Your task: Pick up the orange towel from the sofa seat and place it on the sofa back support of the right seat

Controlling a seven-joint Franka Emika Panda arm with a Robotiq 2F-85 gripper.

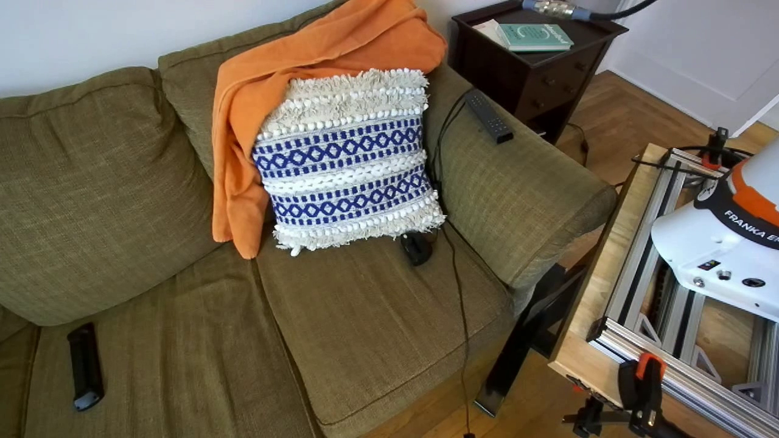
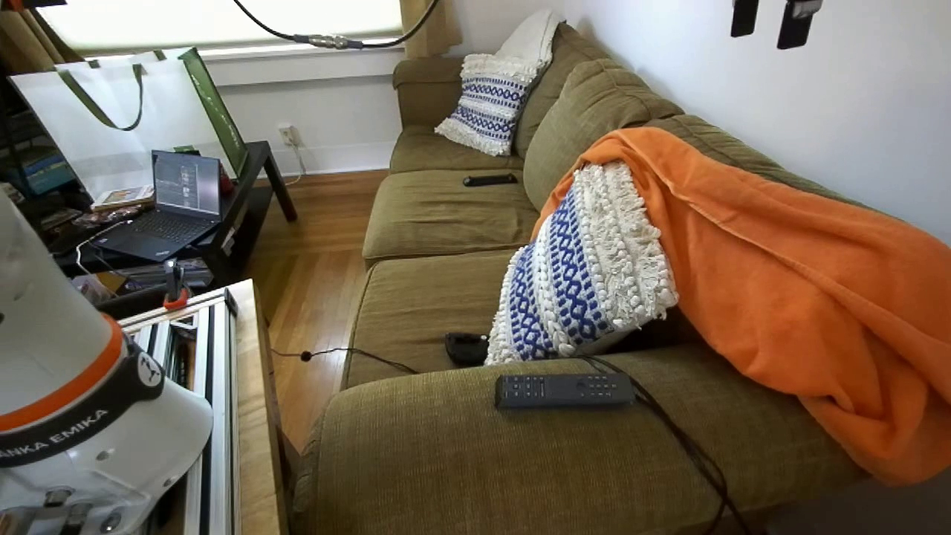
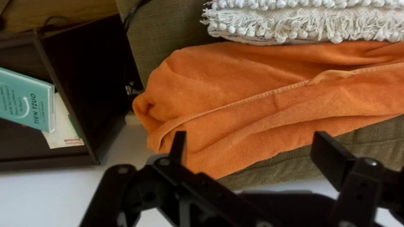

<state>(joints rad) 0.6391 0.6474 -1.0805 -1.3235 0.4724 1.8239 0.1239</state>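
Note:
The orange towel point(image 1: 371, 42) lies draped over the sofa back point(image 1: 188, 91) of the right seat, partly behind a patterned pillow point(image 1: 347, 164). One end hangs down beside the pillow to the seat. In an exterior view the towel point(image 2: 802, 275) also spreads over the rear of the armrest. In the wrist view the towel point(image 3: 233, 78) lies below the fringed pillow point(image 3: 303, 22), with a strip of sofa back point(image 3: 284, 167) showing. My gripper point(image 3: 251, 135) is open and empty, its fingers wide apart over the towel. The gripper is outside the first exterior view, but its fingers show at the top of the second.
A dark side table point(image 1: 541, 79) with a green book point(image 1: 535, 36) stands beside the armrest point(image 1: 517, 176). A remote point(image 1: 489, 115) and cables lie on the armrest. A black object point(image 1: 417, 248) sits on the seat. The wall point(image 2: 854, 96) is behind the sofa.

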